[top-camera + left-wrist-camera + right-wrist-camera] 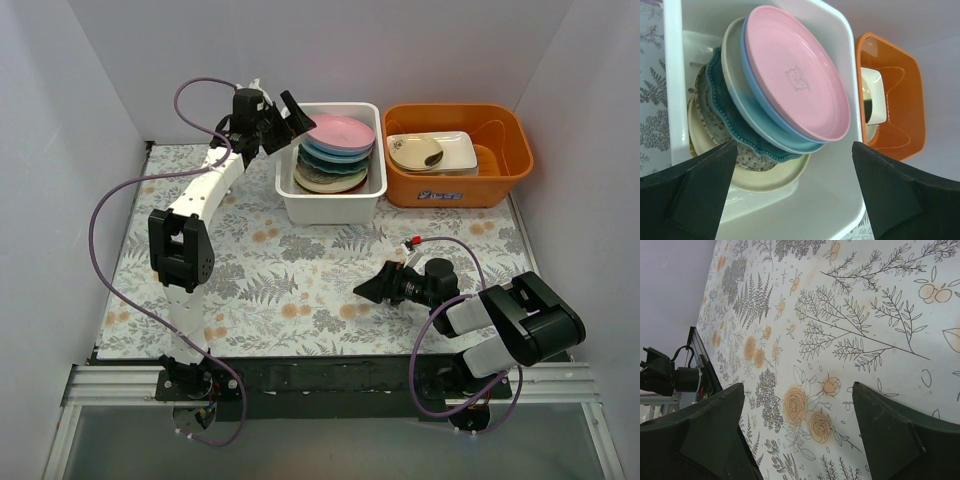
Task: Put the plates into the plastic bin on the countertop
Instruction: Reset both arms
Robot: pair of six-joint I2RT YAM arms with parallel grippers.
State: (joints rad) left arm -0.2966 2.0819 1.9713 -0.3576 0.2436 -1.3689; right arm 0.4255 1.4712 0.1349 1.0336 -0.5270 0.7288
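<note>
Plates' place: the plates lie in a staggered pile inside the plastic bin, each set a little off the one below, with the pink plate on top.
Bin's place: it stands at the far edge of the counter, about at the middle, just beside the orange tub at the far right corner.
Key relation: the pile lies straight ahead of the left tool, to its right across the bin's left rim. In the left wrist view the pink plate shows between the two fingers, apart from both.
Long axis: the plates are round and have none. The bin's long side runs front to back, away from the far edge.
Nearer arm: the left, by a wide margin. The right tool is well apart from the bin, toward the near right of the counter.
Left tool state: released, jaws spread wide, nothing between them.
Left arm pose: stretched far forward, wrist bent toward the bin, tool just above the rim.
Right tool state: released, empty, with only printed counter between its fingers.
Right arm pose: folded low, tool pointing left over the counter.
Task standing: the pile is in the bin, with more plates still in the orange tub, so the next move is probably a clean pull back from the rim without nudging the pile.
</note>
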